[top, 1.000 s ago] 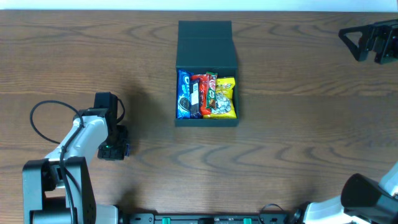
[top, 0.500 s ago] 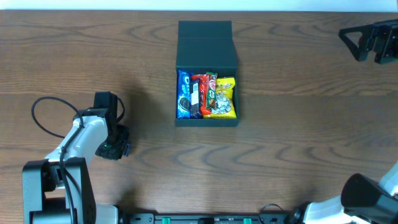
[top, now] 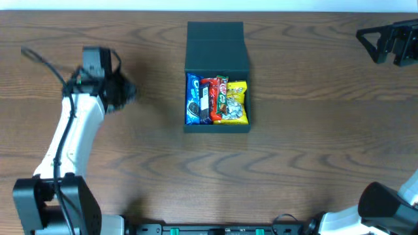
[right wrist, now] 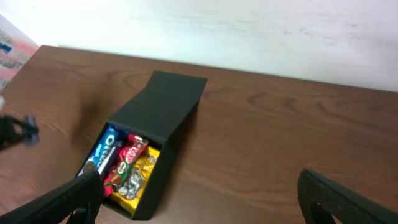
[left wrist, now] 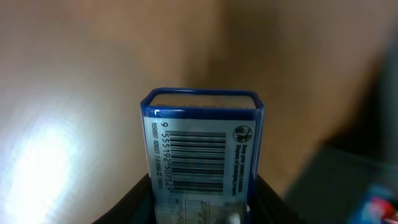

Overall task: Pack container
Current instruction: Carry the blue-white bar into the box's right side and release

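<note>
Container (top: 217, 128): table centre, lid open, snacks (top: 217, 99) inside.
Left gripper (left wrist: 199, 208): clamped on blue packet (left wrist: 202, 143), well left of box.
Right gripper (right wrist: 199, 202): spread, idle.
Advice: clear the rim, lower gently.

Dark brown wood-grain table (top: 313, 130), open container (top: 217, 49) resting on it, toward the far edge

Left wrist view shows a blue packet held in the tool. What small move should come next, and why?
Probably carry the blue packet rightward toward the container: the left tool grips the packet well off to the container's left, its lid is open, and snacks already lie inside.
</note>
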`<act>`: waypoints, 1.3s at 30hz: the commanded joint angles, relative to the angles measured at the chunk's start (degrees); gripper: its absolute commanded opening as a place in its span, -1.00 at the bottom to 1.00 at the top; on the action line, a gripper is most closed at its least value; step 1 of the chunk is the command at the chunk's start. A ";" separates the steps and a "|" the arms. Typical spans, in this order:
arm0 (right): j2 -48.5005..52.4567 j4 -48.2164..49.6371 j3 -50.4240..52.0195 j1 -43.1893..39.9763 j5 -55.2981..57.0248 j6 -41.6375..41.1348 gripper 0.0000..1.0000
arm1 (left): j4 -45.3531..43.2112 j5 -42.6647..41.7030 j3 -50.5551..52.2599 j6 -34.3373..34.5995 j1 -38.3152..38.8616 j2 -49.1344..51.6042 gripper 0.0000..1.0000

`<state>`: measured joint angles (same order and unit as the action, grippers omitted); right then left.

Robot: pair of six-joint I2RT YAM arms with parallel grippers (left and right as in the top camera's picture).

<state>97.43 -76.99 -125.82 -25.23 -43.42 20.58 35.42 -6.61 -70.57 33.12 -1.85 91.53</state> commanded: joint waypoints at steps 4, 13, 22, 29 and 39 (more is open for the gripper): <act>0.09 0.09 0.04 -0.20 -0.28 0.87 0.98 | -1.01 4.85 -13.11 -13.31 11.08 0.57 -0.88; 0.09 -0.22 0.04 -0.20 -0.31 0.66 0.98 | 0.15 0.61 -28.70 -20.94 25.83 16.09 -0.89; 0.09 -1.62 0.04 -0.20 -0.31 0.68 0.98 | 3.91 -0.85 -37.57 -28.98 36.61 29.11 -0.88; 0.09 -1.99 0.04 -0.20 -0.31 0.68 0.99 | 7.72 -0.28 -37.59 -20.46 40.13 31.02 -0.88; 0.09 -2.05 0.04 -0.20 -0.31 0.68 0.98 | 12.57 -0.55 -37.59 -12.26 40.13 31.02 -0.88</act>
<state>97.43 -78.81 -125.82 -25.23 -43.44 20.58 47.33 -7.16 -106.54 18.24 38.37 121.82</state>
